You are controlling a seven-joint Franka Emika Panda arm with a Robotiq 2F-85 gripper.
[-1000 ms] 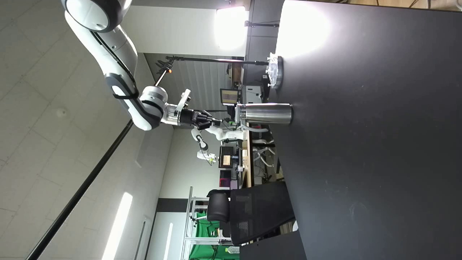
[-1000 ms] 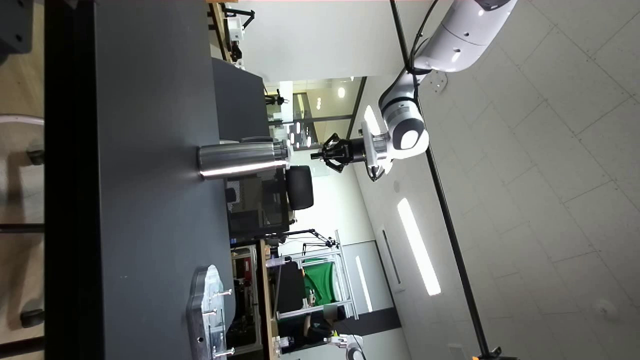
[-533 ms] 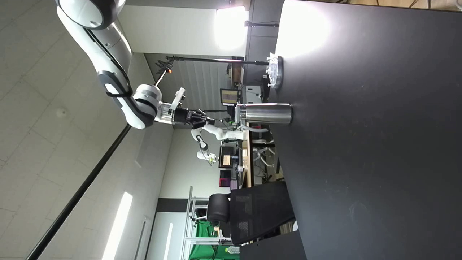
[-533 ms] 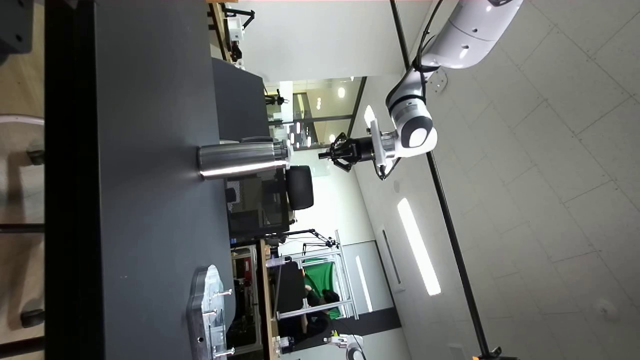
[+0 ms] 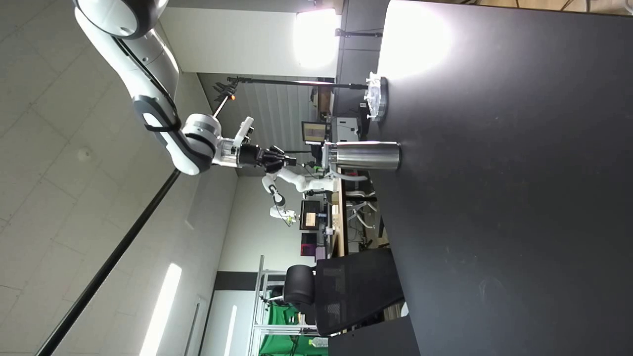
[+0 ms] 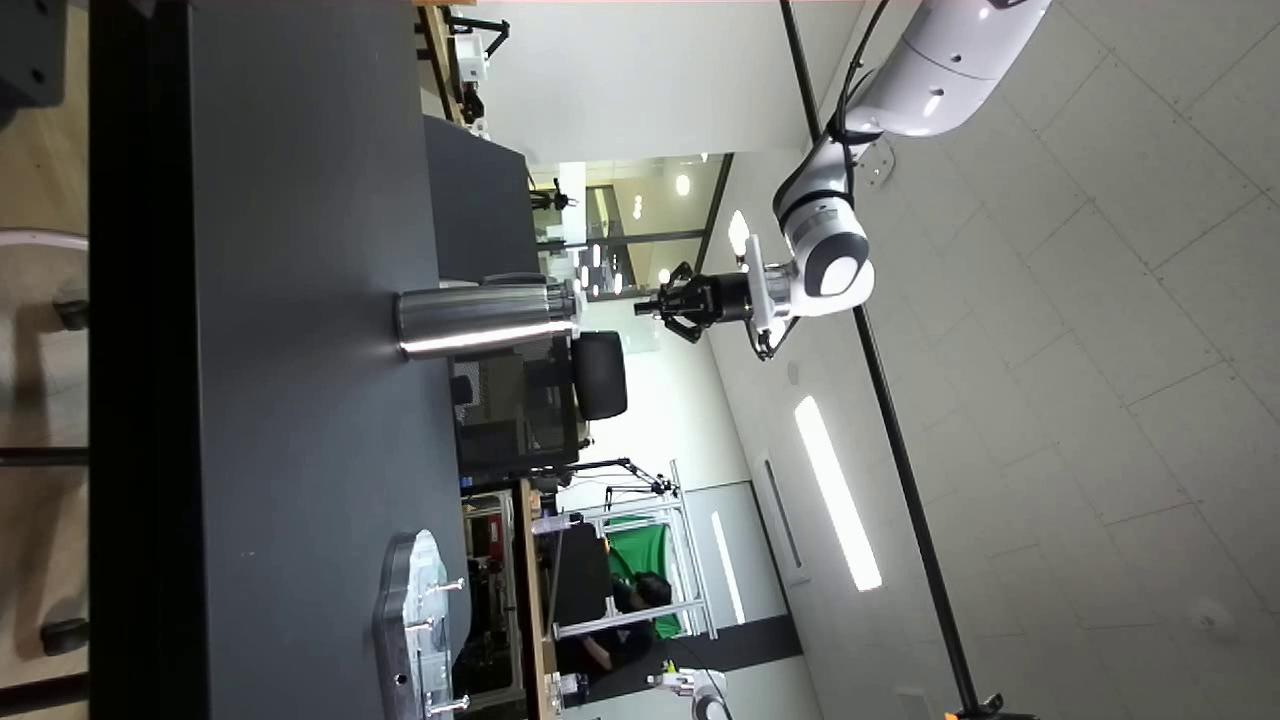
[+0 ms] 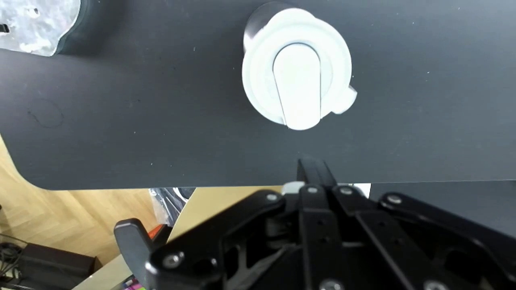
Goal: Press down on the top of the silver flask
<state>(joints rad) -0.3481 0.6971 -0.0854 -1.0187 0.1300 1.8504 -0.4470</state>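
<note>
The silver flask [image 5: 368,155] stands upright on the black table; both exterior views are turned on their side. It also shows in an exterior view [image 6: 480,317]. In the wrist view its round white lid [image 7: 258,76] with a long white tab [image 7: 298,84] is seen from above, and a bit of the silver body [image 7: 258,22] shows behind it. My gripper [image 7: 314,165] is shut, its fingertips together with nothing between them. In both exterior views the gripper [image 6: 642,309] hangs above the flask's top with a gap, not touching it.
A transparent plate with metal posts on a dark base [image 6: 400,620] lies on the black table [image 5: 494,173] to one side of the flask; its corner shows in the wrist view [image 7: 38,24]. A black office chair [image 5: 356,291] stands beyond the table's edge.
My gripper has risen away from the flask's top, mostly between one second and half a second ago; since then it has barely moved. The flask has not moved.
</note>
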